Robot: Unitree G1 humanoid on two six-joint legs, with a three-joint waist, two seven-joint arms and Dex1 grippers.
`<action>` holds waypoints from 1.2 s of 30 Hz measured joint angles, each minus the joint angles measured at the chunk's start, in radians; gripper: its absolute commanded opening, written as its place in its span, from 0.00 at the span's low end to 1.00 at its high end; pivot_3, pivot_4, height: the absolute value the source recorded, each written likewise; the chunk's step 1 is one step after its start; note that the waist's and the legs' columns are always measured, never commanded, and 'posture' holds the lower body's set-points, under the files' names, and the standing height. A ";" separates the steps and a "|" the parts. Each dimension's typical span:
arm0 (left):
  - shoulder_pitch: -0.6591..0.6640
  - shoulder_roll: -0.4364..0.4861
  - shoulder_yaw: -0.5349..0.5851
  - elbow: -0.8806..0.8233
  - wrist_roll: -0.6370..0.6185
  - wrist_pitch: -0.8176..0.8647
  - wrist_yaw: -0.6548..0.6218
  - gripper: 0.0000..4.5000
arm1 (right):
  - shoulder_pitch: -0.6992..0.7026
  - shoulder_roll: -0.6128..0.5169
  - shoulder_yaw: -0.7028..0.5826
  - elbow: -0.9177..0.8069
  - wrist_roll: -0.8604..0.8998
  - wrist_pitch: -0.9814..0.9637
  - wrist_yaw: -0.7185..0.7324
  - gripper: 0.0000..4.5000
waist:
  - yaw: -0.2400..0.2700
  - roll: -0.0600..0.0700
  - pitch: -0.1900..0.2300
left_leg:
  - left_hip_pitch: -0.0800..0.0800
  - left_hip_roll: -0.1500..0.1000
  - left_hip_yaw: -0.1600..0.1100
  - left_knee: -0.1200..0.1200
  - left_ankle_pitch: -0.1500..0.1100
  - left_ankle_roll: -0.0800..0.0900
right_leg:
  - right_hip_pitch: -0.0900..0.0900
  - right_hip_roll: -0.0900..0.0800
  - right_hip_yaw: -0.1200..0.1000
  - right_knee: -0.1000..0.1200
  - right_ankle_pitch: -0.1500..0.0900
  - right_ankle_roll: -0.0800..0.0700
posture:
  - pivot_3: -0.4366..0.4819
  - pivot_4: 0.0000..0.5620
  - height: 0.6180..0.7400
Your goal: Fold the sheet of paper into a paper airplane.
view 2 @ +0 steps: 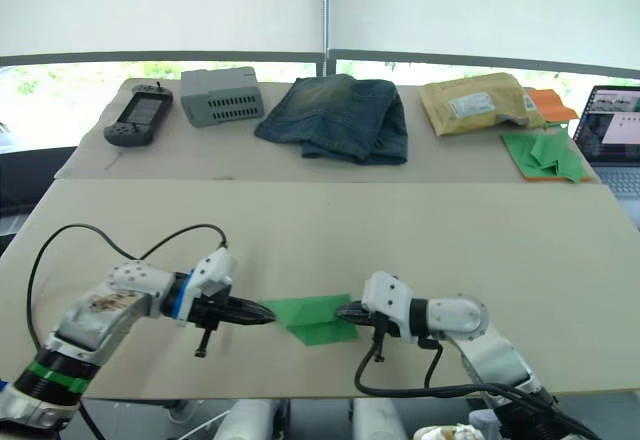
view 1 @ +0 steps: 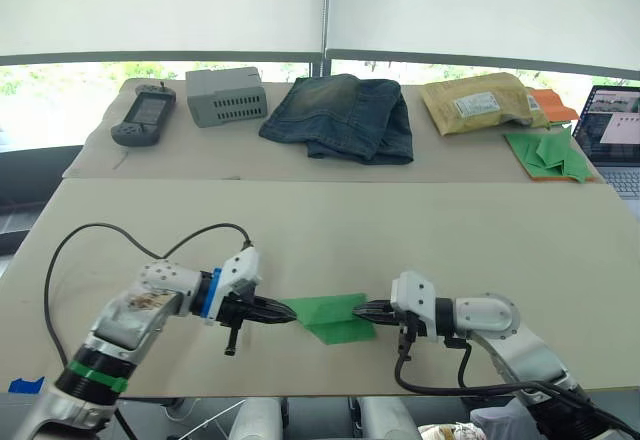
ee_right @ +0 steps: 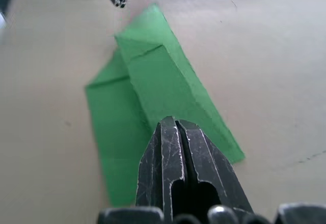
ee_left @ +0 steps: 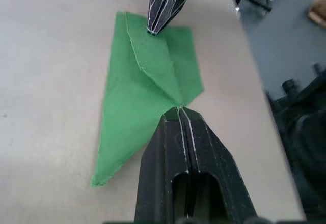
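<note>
- Both grippers have their two black fingers pressed together into a closed wedge: the left gripper [view 1: 284,312] touches the left tip of the paper with nothing visibly pinched between the pads, and the right gripper [view 1: 362,310] does the same at the paper's right edge.
- From the left wrist view, the left gripper's closed tip [ee_left: 179,113] sits on a corner where a raised crease ends, while the right one's tip [ee_left: 154,29] presses the far end of that same crease.
- Between them lies the thin bright green sheet of paper [view 1: 333,318], already partly folded into an angular, layered wedge, flat on the beige tabletop [view 1: 400,230] close to its near edge.
- Judging by this, the step in hand is setting a crease. To do it well, one tip should pin the fold's end while the other slides along the ridge with light downward pressure, so the layers don't skew.
- Pushing from both ends towards each other would likely buckle such thin paper; dragging outward is safer.
- Well apart on the far table lie a heap of green paper darts on an orange sheet [view 1: 548,152], folded blue jeans [view 1: 342,116], a grey box [view 1: 226,95] and a yellow padded envelope [view 1: 478,102].
</note>
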 measured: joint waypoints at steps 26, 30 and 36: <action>0.166 0.036 0.251 -0.132 -0.154 0.106 0.193 0.55 | -0.223 -0.038 -0.024 0.111 0.256 0.458 0.122 0.33 | 0.008 0.001 0.002 | -0.003 -0.001 0.001 0.000 0.000 0.000 | -0.001 -0.002 -0.002 -0.002 0.000 0.001 | 0.48 0.27 0.91; 0.190 0.061 0.226 -0.130 -0.118 0.097 0.190 0.55 | -0.223 -0.038 -0.020 0.115 0.256 0.457 0.159 0.02 | 0.007 0.001 0.002 | -0.002 -0.001 0.001 0.000 0.000 0.000 | -0.001 -0.002 -0.001 -0.002 0.001 0.001 | 0.48 0.27 0.91; 0.170 0.059 0.218 -0.118 -0.117 0.087 0.186 0.55 | -0.225 -0.045 -0.020 0.123 0.249 0.452 0.192 0.01 | 0.007 0.001 0.002 | -0.002 -0.001 0.001 0.000 0.000 0.000 | -0.001 -0.001 -0.002 -0.002 0.001 0.001 | 0.48 0.27 0.91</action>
